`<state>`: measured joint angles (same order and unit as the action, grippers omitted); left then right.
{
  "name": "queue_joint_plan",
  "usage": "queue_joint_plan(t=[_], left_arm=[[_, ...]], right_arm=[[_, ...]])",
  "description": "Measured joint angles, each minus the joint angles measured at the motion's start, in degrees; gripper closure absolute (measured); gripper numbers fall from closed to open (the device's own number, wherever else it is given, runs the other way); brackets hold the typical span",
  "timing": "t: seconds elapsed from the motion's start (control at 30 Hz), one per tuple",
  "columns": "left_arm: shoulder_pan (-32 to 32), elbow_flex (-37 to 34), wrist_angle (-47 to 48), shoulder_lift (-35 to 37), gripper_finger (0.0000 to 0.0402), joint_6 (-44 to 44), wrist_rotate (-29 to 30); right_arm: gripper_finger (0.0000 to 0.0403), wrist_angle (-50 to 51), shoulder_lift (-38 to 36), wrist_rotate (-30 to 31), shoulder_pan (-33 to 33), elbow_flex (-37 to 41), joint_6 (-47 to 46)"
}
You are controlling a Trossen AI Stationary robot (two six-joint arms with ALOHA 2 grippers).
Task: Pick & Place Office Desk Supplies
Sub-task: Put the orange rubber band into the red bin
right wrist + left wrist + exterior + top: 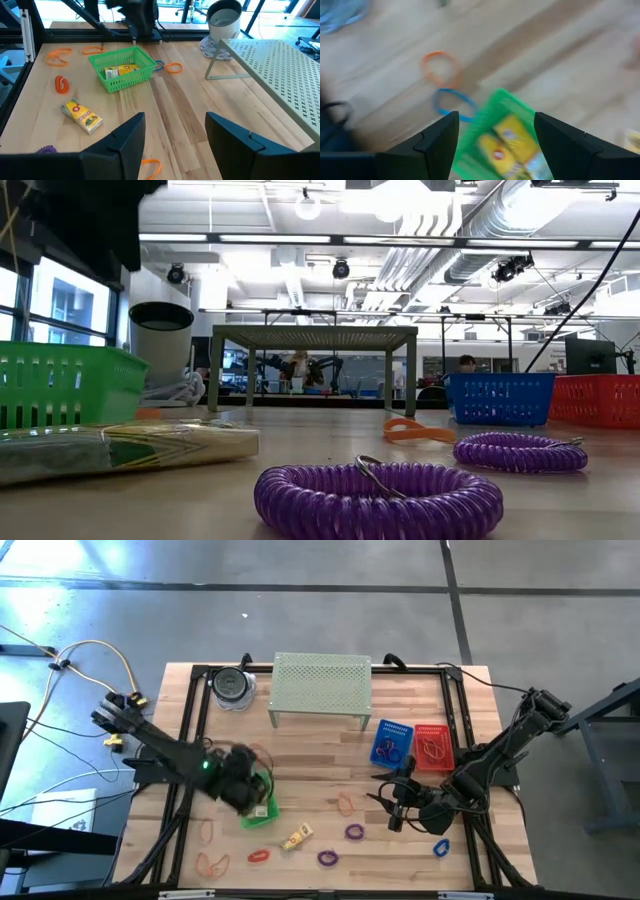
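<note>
My left gripper (247,783) hangs open and empty just above a green basket (258,808). In the left wrist view (495,125) the basket (485,120) shows below the fingers with yellow packets (507,142) lying in it. My right gripper (395,803) is open and empty, high over the table's right middle; it also shows in the right wrist view (175,130). On the table lie one yellow packet (296,837), two purple loops (354,832) (327,858), a red loop (258,856), orange loops (208,832) (345,803) and a blue loop (441,848).
A pale-green perforated shelf (322,685) stands at the far middle, with a round cup (233,687) to its left. A blue basket (392,743) and a red basket (432,747) stand at the right, each holding loops. A black frame (190,720) borders the table.
</note>
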<state>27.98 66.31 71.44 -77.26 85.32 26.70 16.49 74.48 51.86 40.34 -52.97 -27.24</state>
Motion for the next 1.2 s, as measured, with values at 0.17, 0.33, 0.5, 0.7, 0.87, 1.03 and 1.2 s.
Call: queue_joint_plan(t=[0.17, 0.33, 0.5, 0.7, 0.87, 1.03, 1.2], left_arm=[[-10.93, -0.01, 4.80, 0.38, 0.0151, -11.73, -7.42], [-19.99, -0.27, 2.45, 0.38, 0.0151, -29.85, -9.39], [-27.41, -3.01, 1.47, 0.38, 0.0151, -38.80, -14.03], [-30.62, -10.77, -5.44, 0.37, 0.0152, -42.49, -16.30], [-31.98, -15.53, -11.02, 0.36, 0.0152, -41.00, -17.92], [-34.85, -18.96, -15.14, 0.36, 0.0152, -40.48, -20.44], [-38.22, -21.03, -17.56, 0.36, 0.0152, -40.96, -20.65]], right_arm=[[0.0206, -0.02, 0.00, -0.06, -1.41, 0.00, -1.03], [0.0206, -0.04, 0.00, -1.49, -3.12, 0.00, -1.36], [0.0206, -0.07, 0.00, -2.95, -4.55, 0.00, -1.58], [0.0206, -0.07, 0.00, -4.48, -5.66, 0.00, -1.53], [0.0206, -0.04, 0.00, -4.48, -5.99, 0.00, -1.44], [0.0206, -0.04, 0.00, -4.50, -5.99, 0.00, -1.42], [0.0206, -0.07, 0.00, -4.48, -5.99, 0.00, -1.41]])
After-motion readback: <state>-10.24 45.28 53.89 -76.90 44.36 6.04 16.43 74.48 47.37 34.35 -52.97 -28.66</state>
